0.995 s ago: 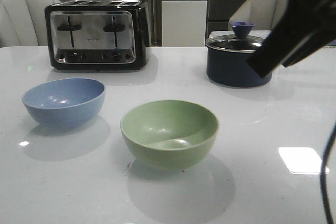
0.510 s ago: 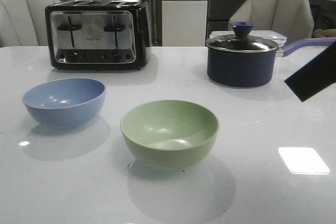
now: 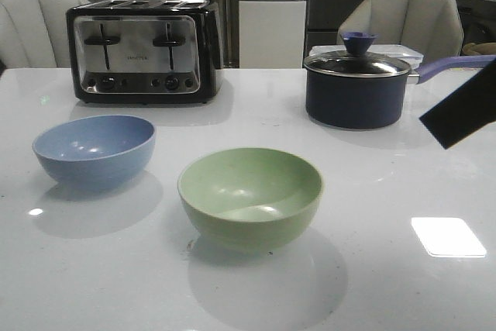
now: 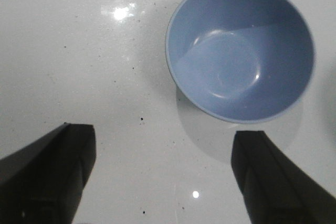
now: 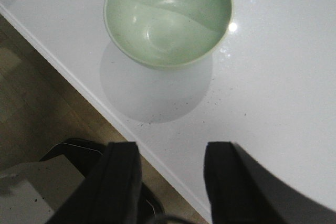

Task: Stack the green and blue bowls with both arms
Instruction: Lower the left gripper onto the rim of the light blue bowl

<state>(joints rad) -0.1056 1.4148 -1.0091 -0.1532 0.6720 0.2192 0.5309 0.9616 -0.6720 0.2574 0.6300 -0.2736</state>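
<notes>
On the white table [image 3: 372, 269]: blue bowl [image 3: 94, 149] at left, green bowl [image 3: 249, 197] centre, apart, both upright. Left gripper [image 4: 163, 177] off to the side of blue bowl, fingers spread, empty. Right gripper [image 5: 170, 182] poised over table edge near green bowl, fingers parted, empty.

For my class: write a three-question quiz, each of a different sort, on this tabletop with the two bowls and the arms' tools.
1. True or false: the blue bowl is stacked inside the green bowl.
2. Multiple choice: what stands behind the blue bowl in the front view? A) toaster B) saucepan C) kettle
3. Fill in: in its wrist view the left tool is ____, holding nothing.

Key
1. False; they sit apart on the table, both empty.
2. A.
3. Open; so is the right tool, with the green bowl beyond its fingers.
</notes>
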